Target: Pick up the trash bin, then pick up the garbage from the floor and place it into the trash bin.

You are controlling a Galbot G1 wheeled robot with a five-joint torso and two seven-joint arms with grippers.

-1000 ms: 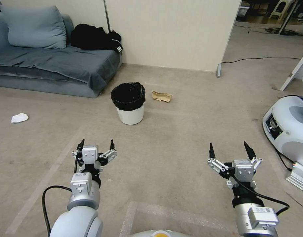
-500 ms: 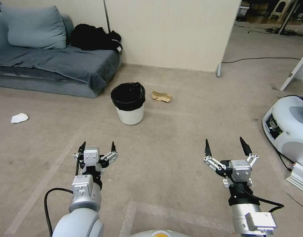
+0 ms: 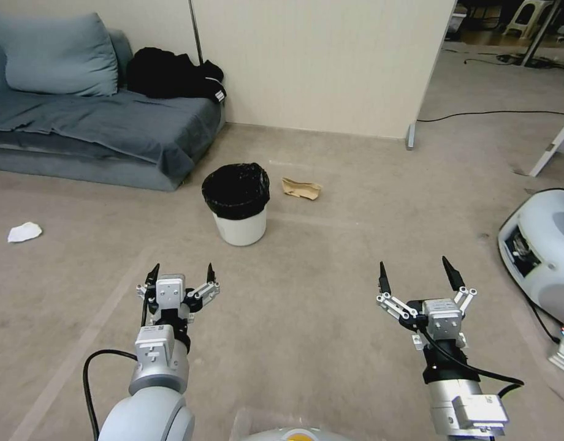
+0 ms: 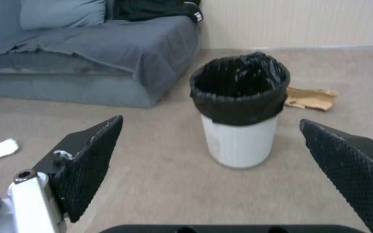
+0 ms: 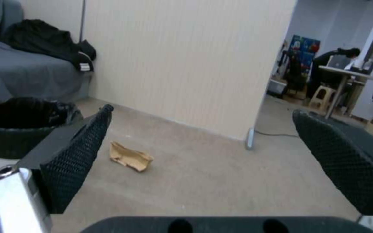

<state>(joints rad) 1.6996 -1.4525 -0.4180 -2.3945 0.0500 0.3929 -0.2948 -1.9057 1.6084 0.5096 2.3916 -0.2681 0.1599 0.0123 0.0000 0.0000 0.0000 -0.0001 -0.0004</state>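
Observation:
The trash bin [image 3: 238, 204] [image 4: 239, 110] [image 5: 20, 129], white with a black bag liner over its rim, stands upright on the carpet ahead of me. A crumpled tan paper bag [image 3: 301, 188] [image 4: 310, 98] [image 5: 130, 157] lies just to its right, and a white tissue wad [image 3: 24, 231] [image 4: 1, 148] lies far left on the floor. My left gripper [image 3: 181, 274] [image 4: 212, 152] hovers open, short of the bin and a little to its left. My right gripper [image 3: 417, 275] [image 5: 201, 152] hangs open farther right, holding nothing.
A grey sofa [image 3: 98, 122] with a cushion and black clothing stands at the back left. A beige partition wall [image 3: 319, 61] rises behind the bin. Another white robot base [image 3: 542, 245] sits at the right edge, with cables on the floor beyond.
The whole head view has shifted: bin and paper bag sit lower and slightly left, so the camera moved forward. The right gripper has edged left and up. Both grippers stay open.

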